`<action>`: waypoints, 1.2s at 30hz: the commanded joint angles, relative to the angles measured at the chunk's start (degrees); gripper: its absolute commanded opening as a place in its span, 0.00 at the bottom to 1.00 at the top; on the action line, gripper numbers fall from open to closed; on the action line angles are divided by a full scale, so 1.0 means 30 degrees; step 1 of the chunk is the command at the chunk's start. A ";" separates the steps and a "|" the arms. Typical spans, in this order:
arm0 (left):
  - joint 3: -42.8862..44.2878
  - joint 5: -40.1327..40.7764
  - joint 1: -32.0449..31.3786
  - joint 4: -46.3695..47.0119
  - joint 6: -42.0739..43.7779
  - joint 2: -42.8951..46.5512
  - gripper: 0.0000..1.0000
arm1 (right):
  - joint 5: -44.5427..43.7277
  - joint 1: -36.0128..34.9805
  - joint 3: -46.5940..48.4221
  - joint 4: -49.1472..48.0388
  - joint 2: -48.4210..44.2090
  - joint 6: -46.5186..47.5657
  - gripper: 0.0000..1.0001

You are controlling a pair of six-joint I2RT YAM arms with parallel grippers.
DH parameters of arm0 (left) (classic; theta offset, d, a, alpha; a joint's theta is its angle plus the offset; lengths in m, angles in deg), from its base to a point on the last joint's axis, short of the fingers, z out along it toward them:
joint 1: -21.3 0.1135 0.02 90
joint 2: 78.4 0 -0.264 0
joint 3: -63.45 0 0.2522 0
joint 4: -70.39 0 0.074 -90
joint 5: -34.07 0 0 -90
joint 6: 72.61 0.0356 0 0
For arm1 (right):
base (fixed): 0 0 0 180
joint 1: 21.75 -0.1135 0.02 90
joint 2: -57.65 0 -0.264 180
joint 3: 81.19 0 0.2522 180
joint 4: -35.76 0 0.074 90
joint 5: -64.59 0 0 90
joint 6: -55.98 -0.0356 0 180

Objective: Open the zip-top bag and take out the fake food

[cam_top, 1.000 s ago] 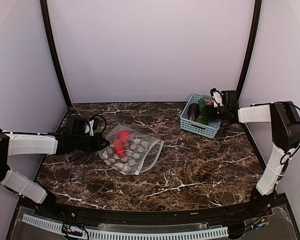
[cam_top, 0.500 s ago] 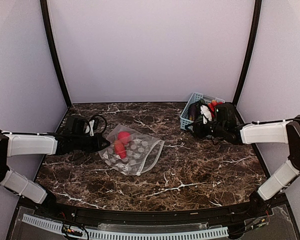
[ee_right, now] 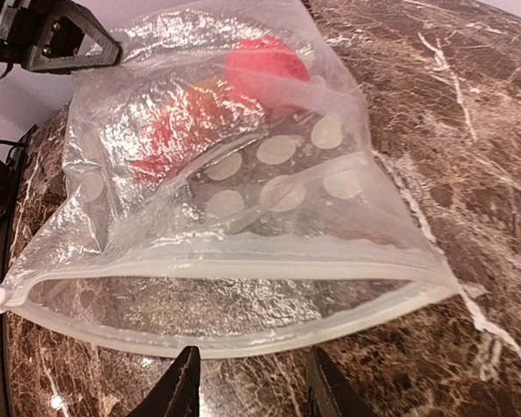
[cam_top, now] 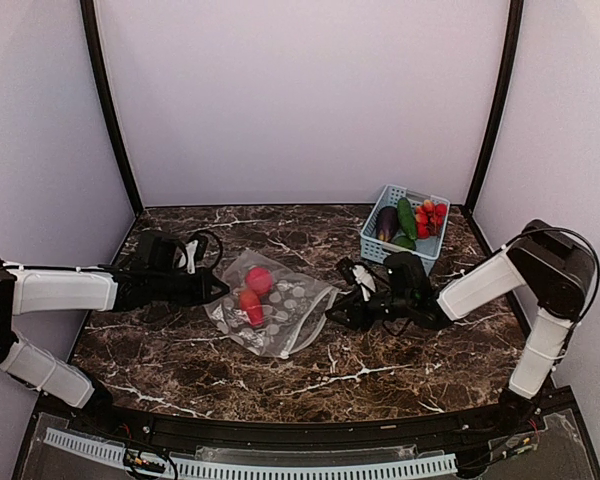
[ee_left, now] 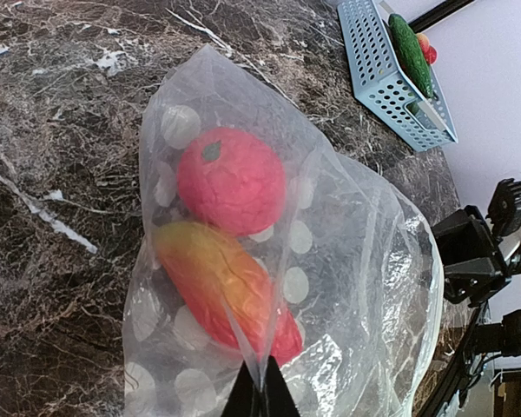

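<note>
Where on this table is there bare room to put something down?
The table is bare along the near edge in front of the bag, and at the back between bag and basket. The middle is crowded: the left gripper pinches the bag's left side, and the right gripper stands open at its mouth.

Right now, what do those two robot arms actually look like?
The left arm and right arm are white tubes joined by chunky black joints, with thin black cables looping alongside. The left pincer and right pincer are black, each with two fingers.
</note>
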 commanded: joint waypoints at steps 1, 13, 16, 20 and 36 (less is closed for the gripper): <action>0.0558 -0.0275 -0.0437 -0.0028 -0.0010 0.0367 0.01 | 0.0867 -0.1063 0.0861 -0.3420 0.2225 -0.1159 0.40; 0.0687 -0.1703 -0.1608 0.0971 -0.0420 0.1309 0.01 | 0.0432 -0.2425 0.2349 -0.6922 0.5888 -0.2120 0.58; 0.0822 -0.1972 -0.1869 0.1136 -0.0399 0.1581 0.01 | 0.0440 -0.2546 0.2393 -0.7634 0.6356 -0.2100 0.61; 0.0877 -0.2322 -0.2097 0.1664 -0.0669 0.1660 0.01 | 0.0619 -0.2781 0.2301 -0.8280 0.6536 -0.1998 0.64; 0.1013 -0.2082 -0.2240 0.1519 -0.0357 0.1566 0.01 | -0.1463 -0.3430 0.3065 -0.5980 0.6675 -0.0343 0.61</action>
